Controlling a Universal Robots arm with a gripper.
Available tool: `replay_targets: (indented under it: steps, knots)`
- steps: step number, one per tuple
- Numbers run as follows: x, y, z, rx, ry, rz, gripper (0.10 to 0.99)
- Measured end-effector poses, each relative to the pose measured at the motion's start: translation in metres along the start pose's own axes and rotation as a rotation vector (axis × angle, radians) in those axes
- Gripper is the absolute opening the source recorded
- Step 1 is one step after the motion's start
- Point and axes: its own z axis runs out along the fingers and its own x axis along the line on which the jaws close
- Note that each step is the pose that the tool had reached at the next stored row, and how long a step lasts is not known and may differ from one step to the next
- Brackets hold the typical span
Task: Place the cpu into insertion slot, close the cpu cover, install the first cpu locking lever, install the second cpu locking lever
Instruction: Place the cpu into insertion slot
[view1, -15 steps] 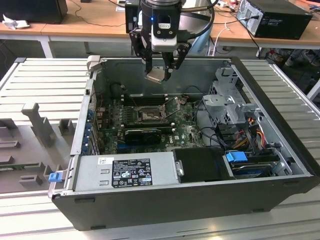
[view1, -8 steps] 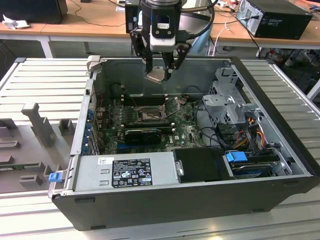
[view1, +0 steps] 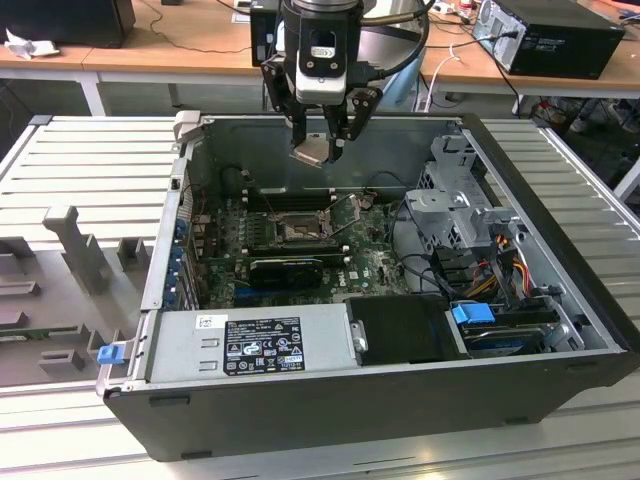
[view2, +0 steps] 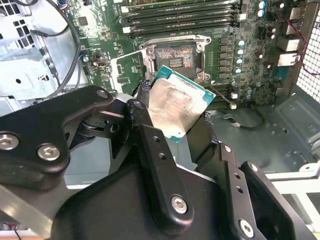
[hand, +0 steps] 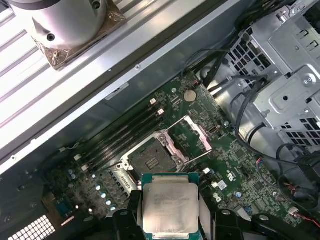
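— Which step is this?
— Step 1 of 4, I'd judge: the cpu (view1: 310, 151) hangs over the case (view1: 545, 215), above the insertion slot (view1: 298, 230) (the cpu cover (hand: 200, 132) stands raised). Seating needs it level and squared.
— The gripper (view1: 320, 142)?
— Widely parted, pinching the cpu's 2 opposite edges.

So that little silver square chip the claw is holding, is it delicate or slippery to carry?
Probably stiff: the cpu looks flat though the gripper pinches only its edges. Its bare metal top looks fairly slick, so it might slide in a loose grip. It's thin, so likely light, yet possibly fragile if dropped.
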Motion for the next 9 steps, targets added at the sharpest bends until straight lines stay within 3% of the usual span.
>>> replay_targets:
  steps: [9]
  knots:
    - [0.0,0.0,0.0002,-0.001,-0.0042,0.048,0.541]
